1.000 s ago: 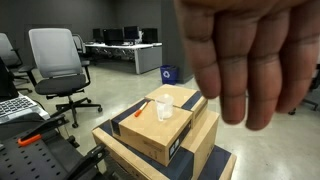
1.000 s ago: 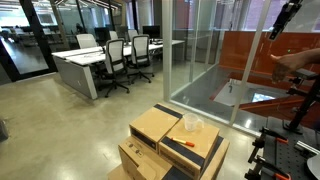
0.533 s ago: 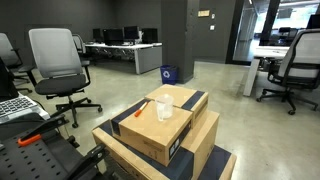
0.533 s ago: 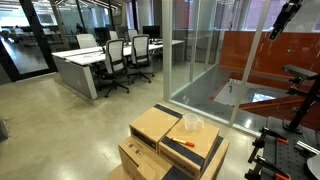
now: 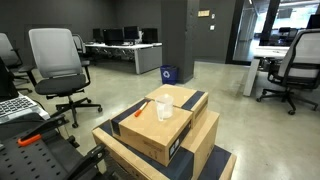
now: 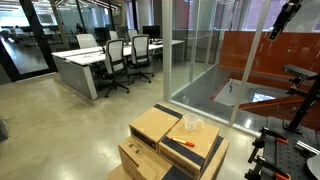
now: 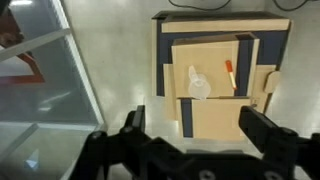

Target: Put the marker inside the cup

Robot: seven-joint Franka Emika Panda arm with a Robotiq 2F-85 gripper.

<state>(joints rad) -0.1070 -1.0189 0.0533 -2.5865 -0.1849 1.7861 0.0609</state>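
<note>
The clear cup stands upright on the top cardboard box, and shows in both exterior views. The red-orange marker lies flat on the same box a short way from the cup. In the wrist view the cup and the marker are seen from well above, apart from each other. My gripper hangs high over the boxes, open, with nothing between its dark fingers.
The cardboard boxes are stacked on the concrete floor. Black equipment with orange parts stands close beside them. An office chair, desks with chairs and a glass partition lie farther off.
A hand that covered much of an exterior view a second ago has gone. The gripper, cup and marker have not moved.
</note>
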